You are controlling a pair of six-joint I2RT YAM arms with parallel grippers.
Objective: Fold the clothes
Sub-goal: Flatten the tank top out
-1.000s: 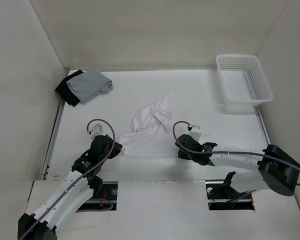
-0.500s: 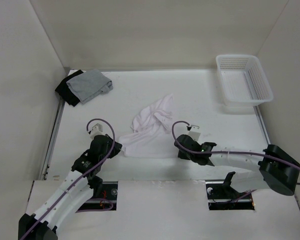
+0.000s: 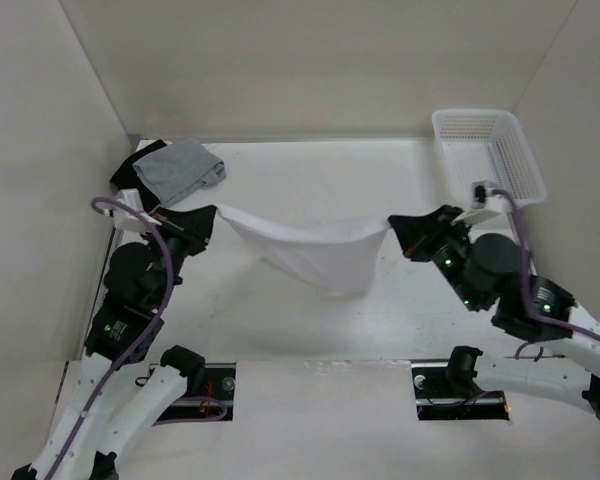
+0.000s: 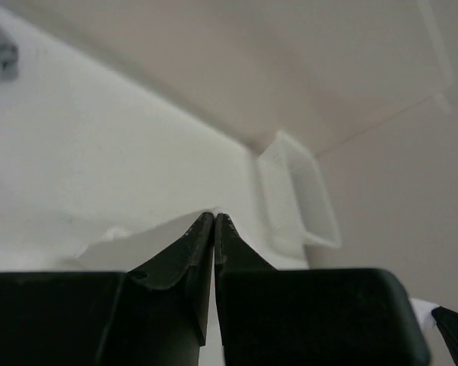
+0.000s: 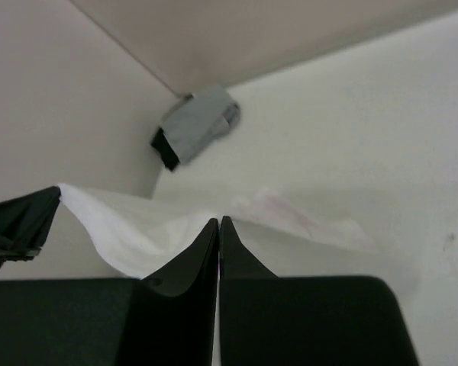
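Tank top [image 3: 315, 250] hangs unfolded left of the basket [image 3: 475, 114], one edge clenched in the left gripper [image 3: 209, 216], the other in the right gripper [image 3: 393, 226]; every fold remains.

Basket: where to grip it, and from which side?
Probably the basket by its left rim, from above: it stands upright and open, the thin lip suits the jaws, and that side faces the table's middle, while the right side hugs the wall.
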